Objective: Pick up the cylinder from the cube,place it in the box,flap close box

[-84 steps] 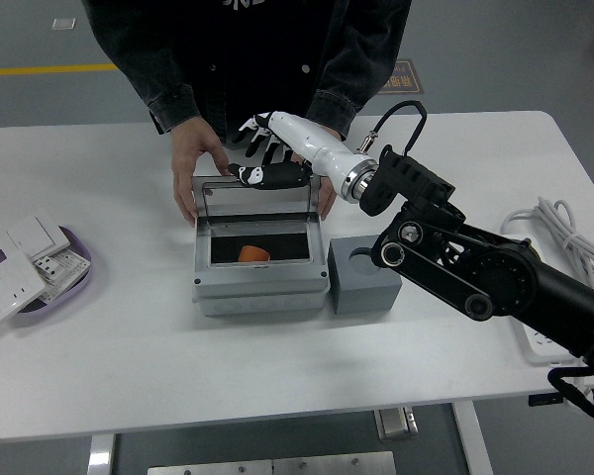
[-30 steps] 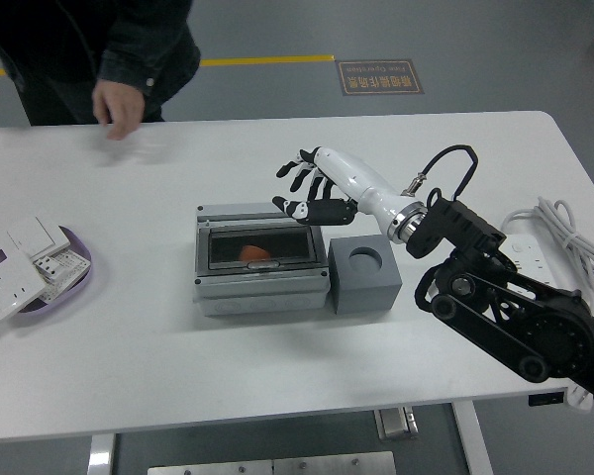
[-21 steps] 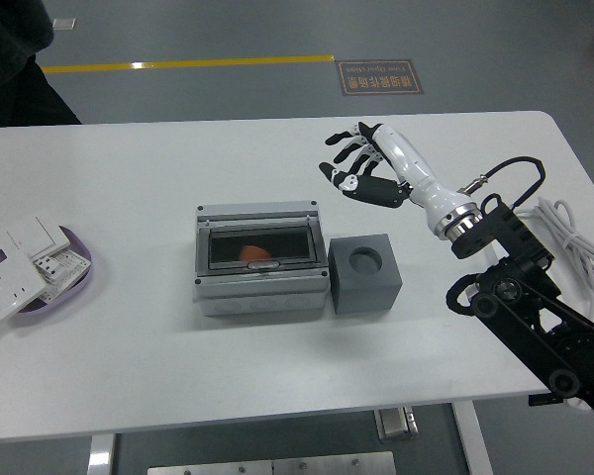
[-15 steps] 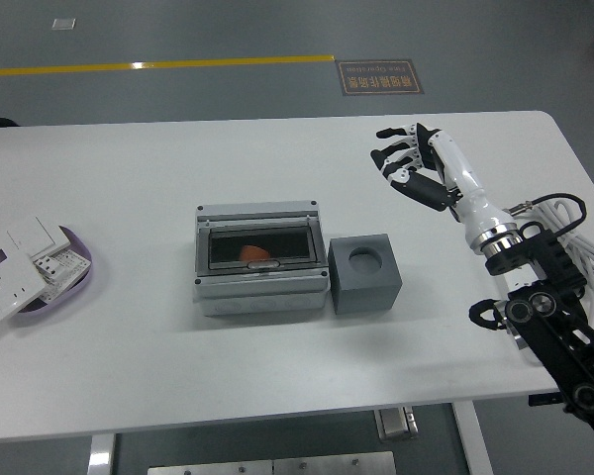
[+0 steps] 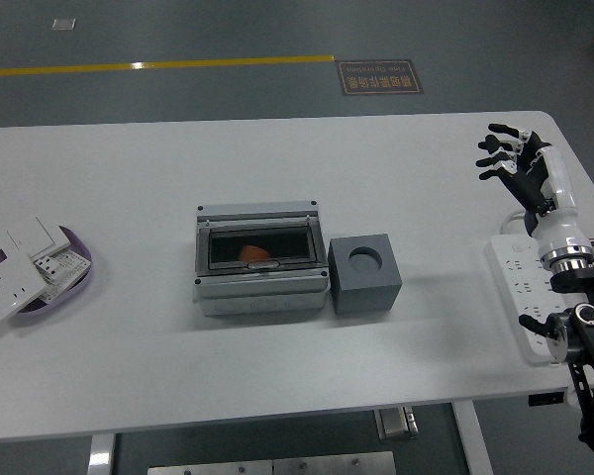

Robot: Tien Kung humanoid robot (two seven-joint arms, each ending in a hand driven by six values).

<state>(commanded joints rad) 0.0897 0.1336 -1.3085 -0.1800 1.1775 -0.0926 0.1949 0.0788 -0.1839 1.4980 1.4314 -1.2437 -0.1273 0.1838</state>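
Observation:
A grey box (image 5: 260, 259) stands mid-table with its clear flap lying closed. An orange cylinder (image 5: 253, 252) shows through the flap, inside the box. A grey cube (image 5: 364, 273) with an empty round hole on top stands right beside the box on its right. My right hand (image 5: 508, 161) is at the far right edge of the table, raised above it, fingers spread and holding nothing. It is well clear of the cube and the box. My left arm does not show.
A purple plate (image 5: 79, 282) with white switch plates lies at the table's left edge. A white power strip (image 5: 523, 293) lies under my right forearm near the right edge. No person shows at the far side.
The box flap went from raised to closed. The person let go of the box and left the view. My right hand drew back from the box to the table's right edge, still empty.

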